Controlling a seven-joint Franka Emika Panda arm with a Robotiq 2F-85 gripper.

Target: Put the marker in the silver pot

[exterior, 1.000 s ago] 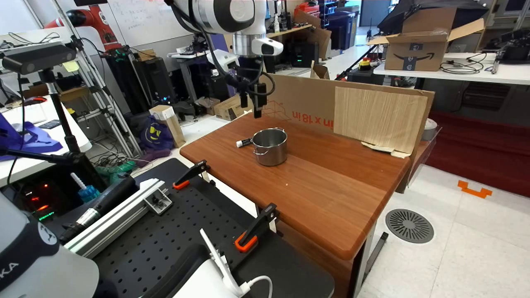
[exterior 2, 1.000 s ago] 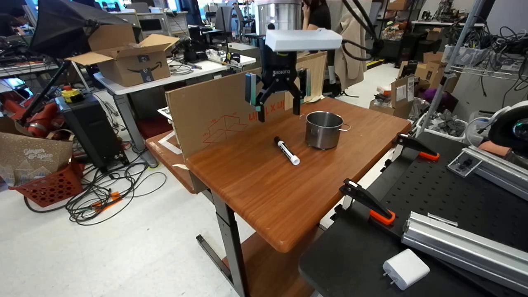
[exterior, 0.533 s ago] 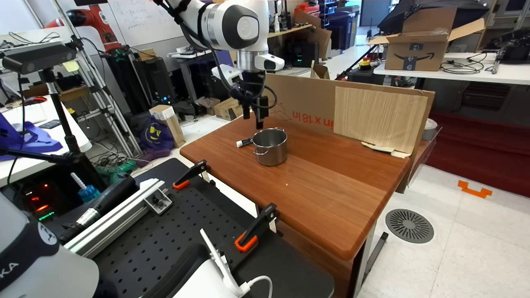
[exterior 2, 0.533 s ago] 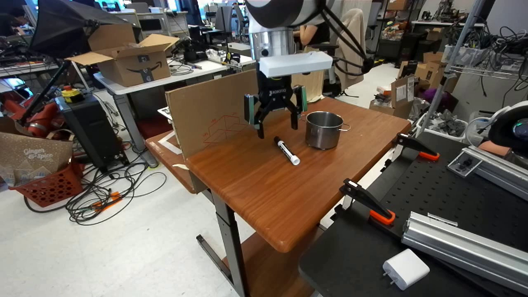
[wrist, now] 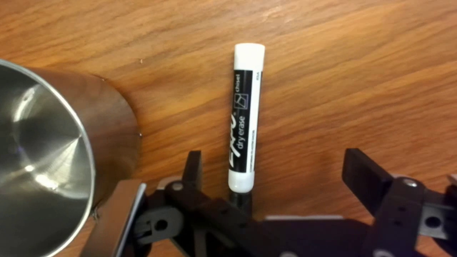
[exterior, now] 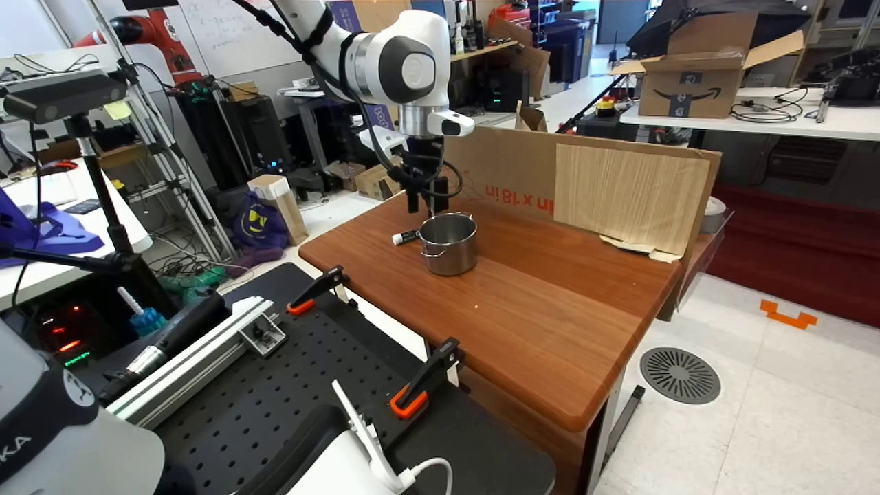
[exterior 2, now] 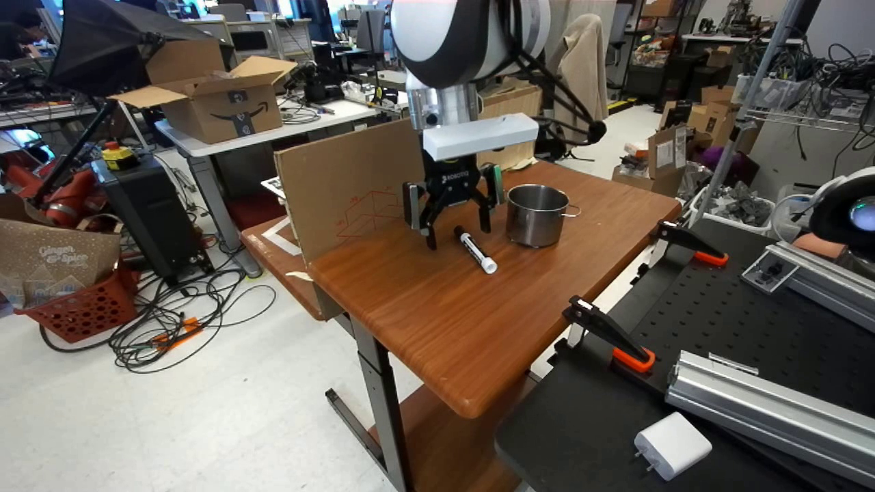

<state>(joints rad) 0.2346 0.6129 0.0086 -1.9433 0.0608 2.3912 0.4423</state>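
Lying flat, the marker [wrist: 246,114] is near the pot [exterior 2: 535,217], not touching it, on the wooden table [exterior 2: 424,321]. My gripper [wrist: 273,157], jaws spread and holding nothing, has come down closer above the marker, so I judge the grasp is nearly due, after a little centring.

The marker [wrist: 245,117] reads "EXPO", "dry erase", "chisel". The hand [exterior 2: 458,231] reads "ROBOTIQ", a package [exterior 2: 58,263] "Ginger & Spice", the cardboard [exterior: 509,165] "18 in".
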